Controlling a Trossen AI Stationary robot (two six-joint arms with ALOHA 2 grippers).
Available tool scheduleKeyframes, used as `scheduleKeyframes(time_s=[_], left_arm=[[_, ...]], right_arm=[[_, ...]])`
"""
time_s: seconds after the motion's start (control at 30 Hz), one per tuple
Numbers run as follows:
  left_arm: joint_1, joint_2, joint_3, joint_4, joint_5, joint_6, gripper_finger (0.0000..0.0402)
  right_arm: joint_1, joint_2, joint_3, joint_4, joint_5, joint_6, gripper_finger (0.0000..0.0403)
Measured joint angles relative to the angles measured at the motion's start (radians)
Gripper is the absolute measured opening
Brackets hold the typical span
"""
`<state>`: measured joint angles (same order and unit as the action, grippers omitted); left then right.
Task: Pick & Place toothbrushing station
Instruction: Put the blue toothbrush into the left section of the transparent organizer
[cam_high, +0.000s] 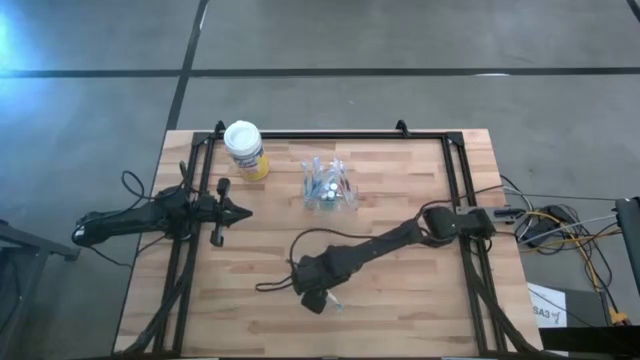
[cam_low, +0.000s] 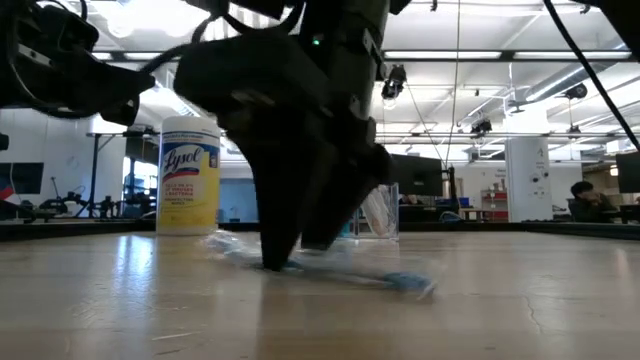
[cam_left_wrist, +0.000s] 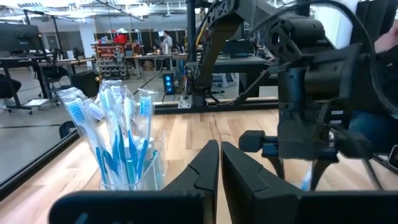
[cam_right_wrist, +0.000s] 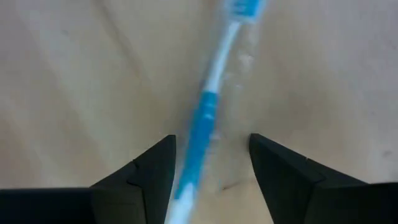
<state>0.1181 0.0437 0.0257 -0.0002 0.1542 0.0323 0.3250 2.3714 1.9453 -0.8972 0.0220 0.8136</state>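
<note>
Right gripper (cam_right_wrist: 211, 165) down at the near middle of the light wooden slat table (cam_high: 400, 300), dark fingers (cam_right_wrist: 146, 171) spread apart, nothing clamped. Between those fingers, flat on the wood, a slim blue-and-white toothbrush in a clear plastic wrapper (cam_right_wrist: 208, 112), bristle head pointing away from the wrist; whether either finger touches it cannot be told. Same wrapped toothbrush seen at table height as a pale streak with a blue end (cam_low: 400, 280), lying just beside the gripper's tips. Further out, toward the far middle of the table, the small clear plastic holder (cam_high: 329, 190), upright, packed with blue and white wrapped toothbrushes (cam_left_wrist: 121, 134) standing on end, a few tiny white-capped pieces visible from above among them. Well apart from the right gripper, no contact. To the holder's left, near the far edge, a yellow cylindrical wipes canister with a white lid (cam_high: 245, 150), upright. Left gripper (cam_high: 243, 211) hovering at the left side of the table, near the canister, fingers (cam_left_wrist: 205, 174) closed together, empty, pointing toward the holder. Black metal frame rails (cam_high: 455, 170) along the table's far and side edges.
</note>
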Motion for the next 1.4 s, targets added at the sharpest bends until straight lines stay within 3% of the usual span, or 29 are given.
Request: scheduleKeyframes(time_s=[0.33,0.57,1.0,1.4], left_arm=[[0.000,0.005,0.000,0.001,-0.003,0.016,0.0023],[0.000,0.005,0.000,0.002,-0.005,0.017,0.0023],[0.000,0.008,0.000,0.001,-0.006,-0.006,0.0023],[0.000,0.008,0.000,0.001,-0.006,-0.007,0.0023]], right_arm=[[0.001,-0.005,-0.049,-0.003,0.008,-0.016,0.0203],[0.001,-0.019,-0.040,-0.016,0.046,-0.036,0.0175],[-0.002,-0.043,0.133,-0.157,0.120,0.058,0.0171],[-0.002,-0.043,0.024,-0.144,0.072,0.134,0.0171]])
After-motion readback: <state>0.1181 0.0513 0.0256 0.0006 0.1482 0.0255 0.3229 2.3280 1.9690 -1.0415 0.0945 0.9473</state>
